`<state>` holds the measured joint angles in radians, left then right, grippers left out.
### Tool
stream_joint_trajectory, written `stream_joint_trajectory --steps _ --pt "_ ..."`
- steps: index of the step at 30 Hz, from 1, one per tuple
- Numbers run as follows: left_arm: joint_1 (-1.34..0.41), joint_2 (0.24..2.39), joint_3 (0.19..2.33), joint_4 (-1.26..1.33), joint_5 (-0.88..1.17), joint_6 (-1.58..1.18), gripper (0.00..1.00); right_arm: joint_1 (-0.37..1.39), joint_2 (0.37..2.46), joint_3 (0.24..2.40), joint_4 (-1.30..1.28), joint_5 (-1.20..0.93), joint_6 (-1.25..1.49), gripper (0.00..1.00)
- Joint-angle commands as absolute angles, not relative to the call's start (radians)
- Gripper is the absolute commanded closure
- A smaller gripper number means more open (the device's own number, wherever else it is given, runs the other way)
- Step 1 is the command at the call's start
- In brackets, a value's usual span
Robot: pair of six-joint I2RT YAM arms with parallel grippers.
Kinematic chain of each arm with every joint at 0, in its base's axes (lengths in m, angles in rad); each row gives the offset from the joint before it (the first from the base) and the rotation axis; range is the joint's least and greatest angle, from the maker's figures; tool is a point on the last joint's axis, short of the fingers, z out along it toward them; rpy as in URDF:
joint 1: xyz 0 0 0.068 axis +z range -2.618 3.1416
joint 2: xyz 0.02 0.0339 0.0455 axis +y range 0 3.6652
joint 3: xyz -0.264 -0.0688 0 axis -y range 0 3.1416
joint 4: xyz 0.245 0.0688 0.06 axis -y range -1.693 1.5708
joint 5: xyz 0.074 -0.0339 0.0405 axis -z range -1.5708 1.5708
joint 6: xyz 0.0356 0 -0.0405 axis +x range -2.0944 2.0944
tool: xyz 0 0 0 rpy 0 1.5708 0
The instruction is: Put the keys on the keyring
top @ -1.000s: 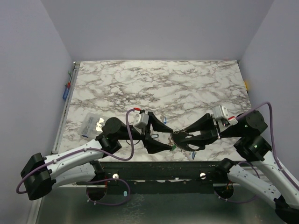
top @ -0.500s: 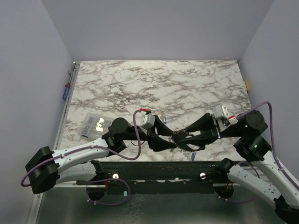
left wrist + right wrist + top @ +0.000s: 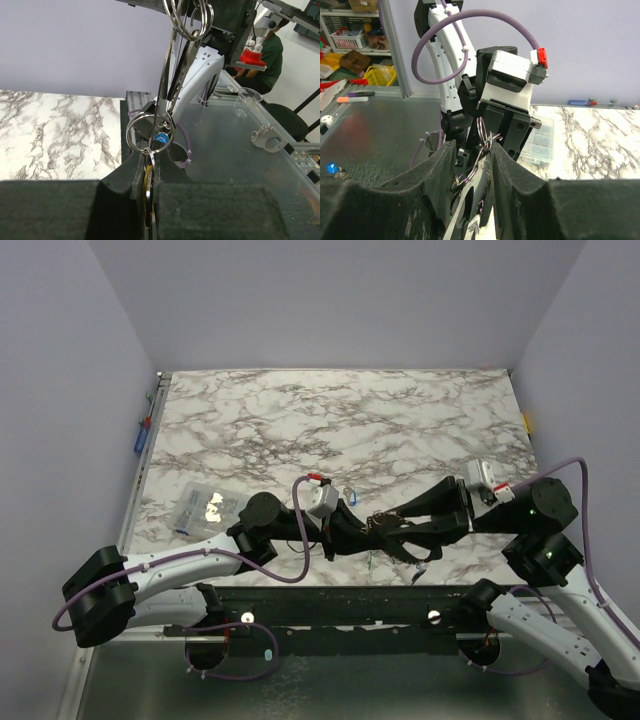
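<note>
The keyring (image 3: 380, 524), a flat plate with a large hole and small rings along its edge, hangs above the table's front edge between the two grippers. My right gripper (image 3: 393, 527) holds it between its fingers. My left gripper (image 3: 362, 527) meets it from the left. In the left wrist view the left gripper (image 3: 146, 172) is shut on a yellow-headed key (image 3: 147, 186). That key hangs from a small split ring (image 3: 148, 134) next to a blue tag (image 3: 160, 138), and the keyring (image 3: 167, 85) rises above it. A green key (image 3: 370, 562) dangles below.
A blue key (image 3: 350, 496) lies on the marble just behind the left gripper, and another small key (image 3: 421, 566) hangs from the keyring above the front edge. A clear plastic box (image 3: 197, 508) sits at the left. Pens (image 3: 143, 435) lie along the left table edge.
My left gripper has moved right up to the keyring and shut on a key. My right gripper has shifted slightly, holding the ring throughout.
</note>
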<state>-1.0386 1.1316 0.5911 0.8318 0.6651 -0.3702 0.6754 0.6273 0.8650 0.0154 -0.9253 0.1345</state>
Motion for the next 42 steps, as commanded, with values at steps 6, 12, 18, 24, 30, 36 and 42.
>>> stream_joint_trajectory --steps 6,12,18,24,30,36,42 --pt "-1.046 1.125 0.599 0.954 0.522 -0.499 1.00 0.682 0.625 0.892 -0.060 -0.724 0.079 0.57" --pt "-1.046 1.107 0.567 0.936 0.334 -0.617 1.00 0.682 0.587 0.900 -0.106 -0.423 0.029 0.25" --pt "-1.046 1.064 0.568 0.833 0.178 -0.647 1.00 0.682 0.511 0.870 -0.122 -0.157 0.009 0.13" --pt "-1.046 1.035 0.609 0.672 0.035 -0.658 1.00 0.681 0.418 0.802 -0.133 -0.115 -0.046 0.12" --pt "-1.046 1.022 0.641 0.577 -0.096 -0.694 1.00 0.682 0.375 0.709 -0.193 -0.258 -0.040 0.26" --pt "-1.046 1.013 0.689 0.481 -0.234 -0.737 1.00 0.682 0.304 0.579 -0.143 -0.285 -0.003 0.40" --pt "-1.047 1.010 0.708 0.470 -0.285 -0.747 1.00 0.683 0.301 0.474 -0.054 -0.292 -0.004 0.47"
